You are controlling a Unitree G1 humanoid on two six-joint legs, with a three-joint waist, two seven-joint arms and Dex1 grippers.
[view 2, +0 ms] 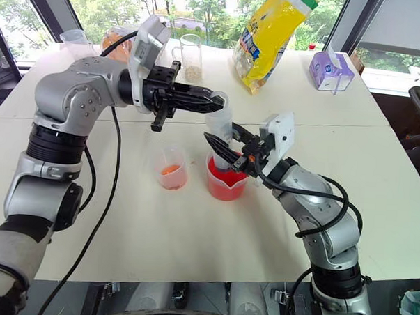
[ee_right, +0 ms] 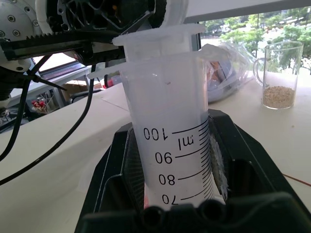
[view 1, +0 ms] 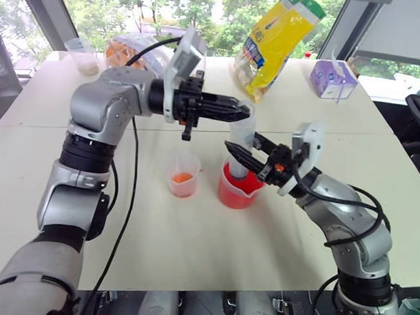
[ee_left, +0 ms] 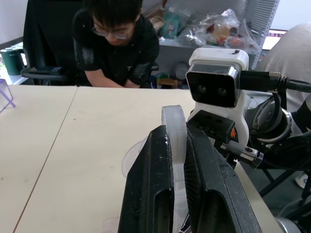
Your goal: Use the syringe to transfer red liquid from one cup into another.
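The syringe [view 1: 243, 136] stands upright with its lower end inside the wide spouted cup [view 1: 227, 195], which holds the red liquid [view 1: 240, 195]. My right gripper [view 1: 242, 157] is shut on the clear barrel [ee_right: 170, 131], just below the top graduation marks. From the left, my left gripper [view 1: 238, 110] points level and is shut on the white plunger head [ee_left: 173, 121] at the top. To the left of the red cup stands the smaller cup [view 1: 183, 174], apart from it, with a little orange-red liquid at its base.
At the table's far side are a yellow bag [view 1: 278, 38], a purple box [view 1: 332, 78], a handled mug [view 2: 190, 59] with grains, an orange packet [view 1: 127, 53] and a clear cup [view 1: 83, 55]. A person [ee_left: 119, 43] sits at the table's right side.
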